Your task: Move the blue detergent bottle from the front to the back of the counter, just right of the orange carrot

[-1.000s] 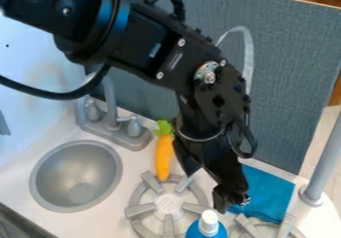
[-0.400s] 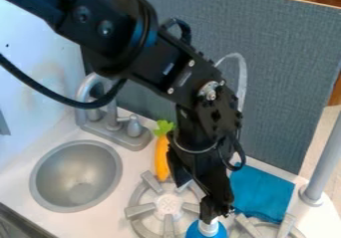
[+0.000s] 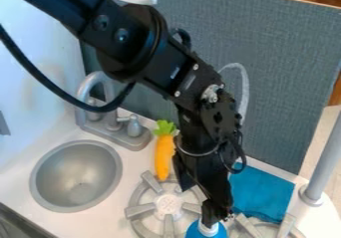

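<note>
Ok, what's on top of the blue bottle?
The blue bottle has a white cap, and the gripper is right over it. Only the cap's lower part can be seen; the gripper covers its top, so I can't tell whether it is gripped.

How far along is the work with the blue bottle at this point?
The approach looks done: the gripper is right at the white cap of the blue bottle. That bottle is the thing in hand, though whether it is firmly held I cannot tell. Any lift or move seems left to do, as the bottle is beside the stove burner.
</note>
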Tool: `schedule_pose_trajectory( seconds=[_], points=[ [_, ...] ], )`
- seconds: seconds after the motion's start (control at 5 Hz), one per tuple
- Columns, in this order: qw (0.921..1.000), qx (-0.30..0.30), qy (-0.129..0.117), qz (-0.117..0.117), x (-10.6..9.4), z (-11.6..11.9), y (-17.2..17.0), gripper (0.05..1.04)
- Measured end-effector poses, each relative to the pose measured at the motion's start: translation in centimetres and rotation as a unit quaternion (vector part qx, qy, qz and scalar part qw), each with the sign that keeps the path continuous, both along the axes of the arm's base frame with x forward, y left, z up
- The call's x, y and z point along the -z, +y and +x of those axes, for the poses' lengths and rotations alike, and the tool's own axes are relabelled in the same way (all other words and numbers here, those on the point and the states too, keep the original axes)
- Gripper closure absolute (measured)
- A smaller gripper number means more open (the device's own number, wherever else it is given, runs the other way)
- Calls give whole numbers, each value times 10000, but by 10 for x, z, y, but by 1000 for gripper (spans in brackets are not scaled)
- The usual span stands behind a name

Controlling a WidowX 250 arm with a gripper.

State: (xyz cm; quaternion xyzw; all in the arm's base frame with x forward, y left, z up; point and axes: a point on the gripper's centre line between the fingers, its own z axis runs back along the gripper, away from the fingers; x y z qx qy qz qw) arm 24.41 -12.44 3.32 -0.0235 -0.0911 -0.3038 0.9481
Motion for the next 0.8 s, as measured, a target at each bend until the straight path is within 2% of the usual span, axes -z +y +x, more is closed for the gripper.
schedule_pose_trajectory(
  seconds=[0.8],
  points=[
    [9996, 261, 81, 85, 34, 11, -7, 80]
  ],
)
